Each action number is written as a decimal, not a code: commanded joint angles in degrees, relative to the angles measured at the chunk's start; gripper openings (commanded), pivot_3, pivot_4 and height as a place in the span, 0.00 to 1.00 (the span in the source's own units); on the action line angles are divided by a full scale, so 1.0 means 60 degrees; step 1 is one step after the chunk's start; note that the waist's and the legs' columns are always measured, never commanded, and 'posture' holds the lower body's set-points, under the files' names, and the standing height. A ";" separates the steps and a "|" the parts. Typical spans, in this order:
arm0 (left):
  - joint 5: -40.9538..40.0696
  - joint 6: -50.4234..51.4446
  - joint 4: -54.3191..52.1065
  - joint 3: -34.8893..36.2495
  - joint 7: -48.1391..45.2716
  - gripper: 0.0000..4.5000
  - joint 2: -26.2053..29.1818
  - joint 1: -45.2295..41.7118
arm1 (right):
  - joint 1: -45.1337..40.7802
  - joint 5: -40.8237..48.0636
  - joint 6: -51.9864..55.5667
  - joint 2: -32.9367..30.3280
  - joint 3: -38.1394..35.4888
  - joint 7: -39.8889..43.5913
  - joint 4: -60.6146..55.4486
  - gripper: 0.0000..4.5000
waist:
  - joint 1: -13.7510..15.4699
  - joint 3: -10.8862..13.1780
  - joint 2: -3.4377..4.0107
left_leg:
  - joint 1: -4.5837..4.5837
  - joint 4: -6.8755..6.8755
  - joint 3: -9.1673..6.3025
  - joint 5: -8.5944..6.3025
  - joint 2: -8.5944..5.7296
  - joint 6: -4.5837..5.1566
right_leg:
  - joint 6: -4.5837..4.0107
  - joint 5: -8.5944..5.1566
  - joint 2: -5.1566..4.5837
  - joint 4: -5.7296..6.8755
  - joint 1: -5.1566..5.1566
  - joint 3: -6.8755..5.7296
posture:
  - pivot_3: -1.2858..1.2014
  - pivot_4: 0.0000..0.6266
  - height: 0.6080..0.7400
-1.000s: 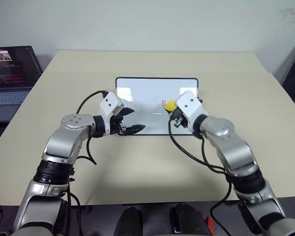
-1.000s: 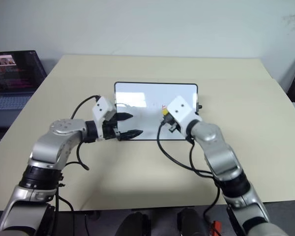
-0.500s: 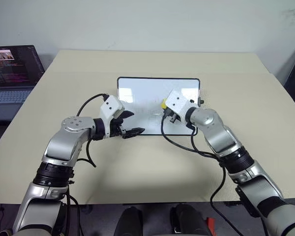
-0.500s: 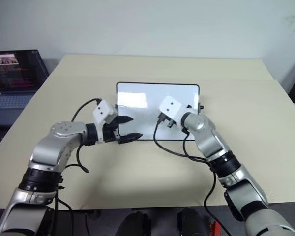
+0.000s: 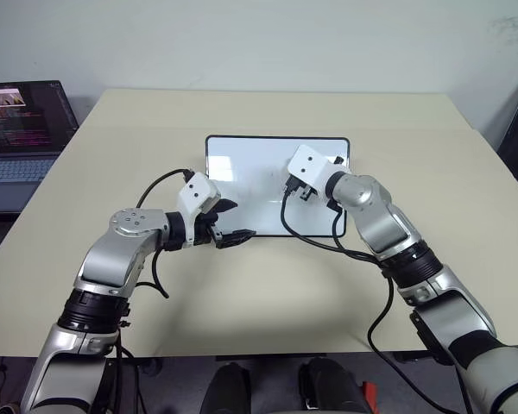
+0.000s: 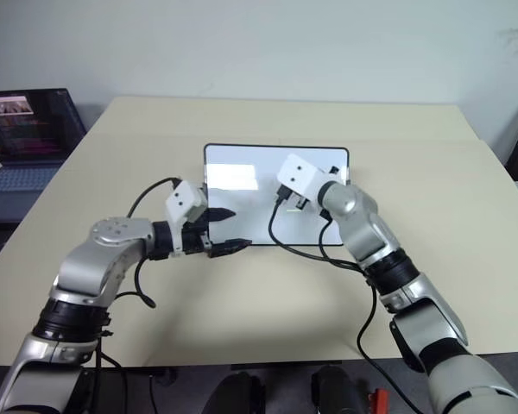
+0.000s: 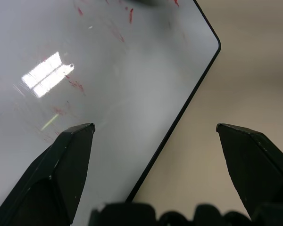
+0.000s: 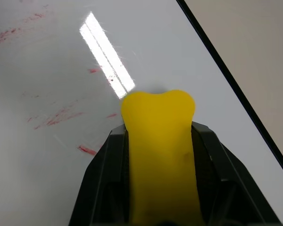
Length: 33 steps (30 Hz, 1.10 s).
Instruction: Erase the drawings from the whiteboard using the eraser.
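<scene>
The whiteboard (image 5: 259,172) lies flat on the table, ahead of both arms. The drawings are thin red smears (image 8: 56,117) on its white surface, with more red marks (image 7: 75,84) in the left wrist view. My right gripper (image 8: 159,129) is shut on the yellow eraser (image 8: 158,141), whose rounded tip sits over the board near its black frame (image 8: 236,87); I cannot tell whether it touches. In the head views this gripper (image 5: 292,188) hangs over the board's right half. My left gripper (image 5: 240,219) stands open and empty at the board's near left corner, straddling the frame (image 7: 170,134).
A laptop (image 5: 22,129) with a lit screen sits off the table's far left corner. The tan table (image 5: 242,293) spreads wide around the board. Black cables loop from both wrists, one (image 5: 315,241) lying across the board's near edge.
My right arm has reached farther across the board with the eraser, and its wrist has rolled. The left gripper has stayed at the near left corner.
</scene>
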 commanded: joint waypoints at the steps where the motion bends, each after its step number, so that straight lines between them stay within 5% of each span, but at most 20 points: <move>1: -0.0077 -0.0007 -0.0435 0.0095 -0.0026 1.00 0.0065 0.0003 | 0.0428 -0.0062 0.0378 -0.0150 0.0413 0.0891 -0.0383 0.30 | 0.0001 0.0000 0.0000 | 0.0000 -0.0001 -0.0002 0.0000 0.0000 0.0001 | 0.0000 0.0000 0.0000 -0.0001 0.0000 -0.0001 | 0.52 0.24 1.00; 10: -0.0047 -0.0044 -0.0432 0.0038 -0.0064 1.00 0.0051 0.0012 | 0.0212 -0.0340 0.0248 -0.0502 -0.0241 0.0538 -0.0181 0.30 | 0.0001 0.0000 0.0000 | 0.0006 0.0003 -0.0007 0.0001 -0.0002 0.0000 | 0.0001 0.0001 0.0002 0.0012 0.0002 -0.0005 | 0.52 0.24 1.00; 19: -0.0043 -0.0108 -0.0377 0.0005 -0.0091 1.00 0.0037 -0.0040 | 0.0997 -0.0251 0.0809 -0.0913 0.0279 0.1735 -0.0969 0.30 | 0.0027 -0.0003 -0.0004 | 0.0007 0.0002 -0.0009 0.0000 -0.0006 0.0001 | 0.0002 0.0001 0.0002 0.0004 0.0010 -0.0008 | 0.52 0.24 1.00; 27: -0.0049 -0.0083 -0.0415 0.0028 -0.0078 1.00 0.0071 -0.0019 | 0.0233 -0.0430 0.0098 -0.0075 -0.0249 0.0290 -0.0111 0.30 | -0.0059 -0.0002 -0.0003 | 0.0027 0.0004 0.0003 0.0002 0.0003 0.0001 | -0.0001 0.0003 0.0013 0.0014 0.0012 0.0008 | 0.52 0.24 1.00; 33: -0.0056 -0.0048 -0.0492 0.0044 -0.0009 1.00 0.0055 0.0025 | 0.0088 -0.0343 0.0028 0.0068 -0.0060 0.0522 0.0280 0.30 | -0.0003 -0.0002 -0.0003 | 0.0015 0.0002 -0.0003 0.0003 0.0003 0.0002 | -0.0005 0.0005 0.0016 0.0008 0.0010 0.0000 | 0.52 0.24 1.00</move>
